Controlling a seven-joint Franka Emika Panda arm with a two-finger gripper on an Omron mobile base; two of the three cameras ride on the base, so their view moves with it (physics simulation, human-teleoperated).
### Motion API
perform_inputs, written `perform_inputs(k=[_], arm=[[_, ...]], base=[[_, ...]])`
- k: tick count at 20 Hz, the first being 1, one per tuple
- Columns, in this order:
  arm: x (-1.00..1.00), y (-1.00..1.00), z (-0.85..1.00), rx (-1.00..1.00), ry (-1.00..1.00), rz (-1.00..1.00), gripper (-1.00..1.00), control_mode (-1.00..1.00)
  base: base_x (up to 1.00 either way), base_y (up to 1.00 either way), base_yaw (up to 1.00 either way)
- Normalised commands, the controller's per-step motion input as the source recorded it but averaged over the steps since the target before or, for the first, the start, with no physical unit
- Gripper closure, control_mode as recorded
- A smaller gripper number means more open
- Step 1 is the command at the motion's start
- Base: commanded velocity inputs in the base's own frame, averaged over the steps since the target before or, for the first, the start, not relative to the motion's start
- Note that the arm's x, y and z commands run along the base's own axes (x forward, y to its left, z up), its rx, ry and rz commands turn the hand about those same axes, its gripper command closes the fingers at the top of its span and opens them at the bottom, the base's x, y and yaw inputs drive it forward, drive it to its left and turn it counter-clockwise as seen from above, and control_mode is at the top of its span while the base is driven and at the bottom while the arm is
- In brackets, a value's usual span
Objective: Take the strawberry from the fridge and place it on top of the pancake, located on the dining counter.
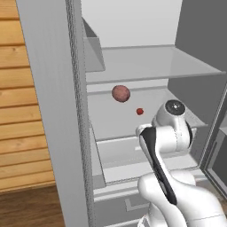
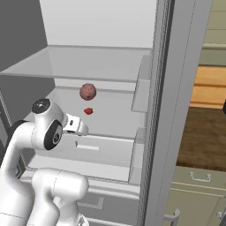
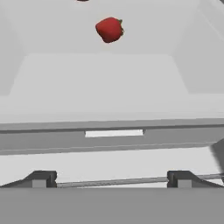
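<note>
— Where's the strawberry (image 3: 109, 29)?

— I see it lying on the clear middle shelf (image 1: 177, 99) of the open fridge (image 1: 53, 111), toward the back. From the left base camera it sits a little right of and below a larger dull pinkish-brown ball (image 1: 121, 93); the two are near each other but apart. The right base camera agrees: berry just under the ball, slightly nearer to me.

— And the fingers?

— The fingers (image 3: 111, 177) stand spread wide, nothing between them. In the hand camera I get the two dark tips low in the frame, far apart, with the berry well ahead of them and roughly centred between them.

— Touching anything?

— No. They're out at the front edge of the shelf, well short of the berry. The arm's white wrist (image 2: 73, 125) reaches in at shelf level from the fridge's front.

— Anything else in there?

— An upper clear shelf (image 2: 88, 62) above, and a drawer front (image 3: 113, 138) just below the berry's shelf.
</note>
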Motion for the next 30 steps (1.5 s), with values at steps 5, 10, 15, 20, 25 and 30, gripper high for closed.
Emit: perform_inputs(k=[5,10,15,20,25,30], arm=[[0.80,0.00,0.20,0.04,-0.13,-0.07,-1.00,-1.00],[0.91,-0.03,0.03,0.01,-0.07,0.02,-1.00,-1.00],[0.84,0.00,0.09,0.03,0.01,0.10,-1.00,-1.00],[0.44,0.00,0.02,0.00,0.01,0.02,-1.00,-1.00],[0.56,0.01,-0.05,0.00,0.02,0.00,-1.00,-1.00],[0.43,-0.13,-0.24,0.00,0.00,0.00,-1.00,-1.00]], base=[[0.00,0.00,0.00],[0.00,0.00,0.00],[0.00,0.00,0.00],[0.00,0.00,0.00],[0.00,0.00,0.00],[0.00,0.00,0.00]])
